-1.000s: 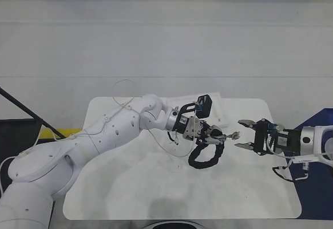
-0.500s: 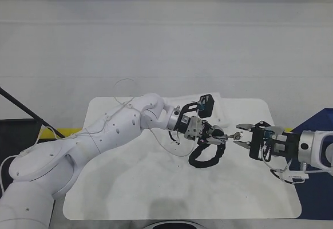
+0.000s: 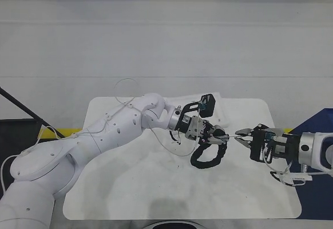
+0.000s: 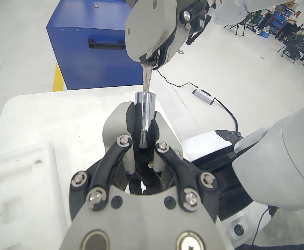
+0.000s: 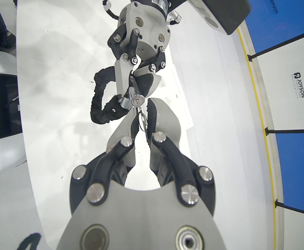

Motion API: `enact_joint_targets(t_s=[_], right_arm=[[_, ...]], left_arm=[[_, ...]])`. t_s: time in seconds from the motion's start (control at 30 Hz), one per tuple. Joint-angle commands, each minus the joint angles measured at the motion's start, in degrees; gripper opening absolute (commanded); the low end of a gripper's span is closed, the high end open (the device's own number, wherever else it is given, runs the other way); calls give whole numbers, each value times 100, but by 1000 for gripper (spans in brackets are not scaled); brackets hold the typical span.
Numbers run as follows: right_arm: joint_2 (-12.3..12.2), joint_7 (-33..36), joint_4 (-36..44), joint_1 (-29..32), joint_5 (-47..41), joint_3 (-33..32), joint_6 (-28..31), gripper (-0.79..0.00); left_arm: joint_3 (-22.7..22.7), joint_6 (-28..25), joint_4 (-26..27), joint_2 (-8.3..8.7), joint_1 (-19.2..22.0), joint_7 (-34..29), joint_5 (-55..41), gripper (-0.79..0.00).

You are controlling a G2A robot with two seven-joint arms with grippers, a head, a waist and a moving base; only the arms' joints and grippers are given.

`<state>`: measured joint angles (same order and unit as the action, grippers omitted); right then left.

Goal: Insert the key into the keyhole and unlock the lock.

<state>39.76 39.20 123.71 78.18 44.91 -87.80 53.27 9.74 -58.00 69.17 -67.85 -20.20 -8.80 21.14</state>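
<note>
The left tool is hanging above the middle of the white table, its fingers pressed against the lock and pinching the chrome cylinder between the black pads, so that the cylinder is sticking out past the fingertips and pointing toward the other arm. The lock's black cable is drooping from the cylinder in a loop beneath the left tool, and whether it is touching the table is not clear. The right tool is facing the left one from close by, fingers pressed together on the head of the key, with the blade pointing straight along the cylinder's axis. In the left wrist view the blade's tip is meeting the cylinder's end face; in the right wrist view the round face with the keyhole is showing just beside the right tool's fingertips, and how far the blade is sitting inside the slot cannot be told. A thin key ring is hanging between the right tool's fingers. A white foam tray with cut-out pockets is lying on the table near the left arm, and a blue cabinet is standing on the floor just beyond the table's edge, behind the right arm.
</note>
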Motion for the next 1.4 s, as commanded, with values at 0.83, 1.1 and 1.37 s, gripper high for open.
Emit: enact_joint_targets(t_s=[0.83, 1.1, 1.37], right_arm=[[-149, 2622, -1062, -691, -4493, 560, -2243, 0], [-193, 2514, -1441, -610, -4737, 130, -1924, 0], [-219, 2434, -1485, -409, -4842, -79, -1839, 0]], left_arm=[[26, 0, -750, -267, -62, 634, 995, -785], [40, 247, -1504, -395, -261, -123, 1302, -785], [0, 308, -1939, -644, -486, -977, 1045, -785]])
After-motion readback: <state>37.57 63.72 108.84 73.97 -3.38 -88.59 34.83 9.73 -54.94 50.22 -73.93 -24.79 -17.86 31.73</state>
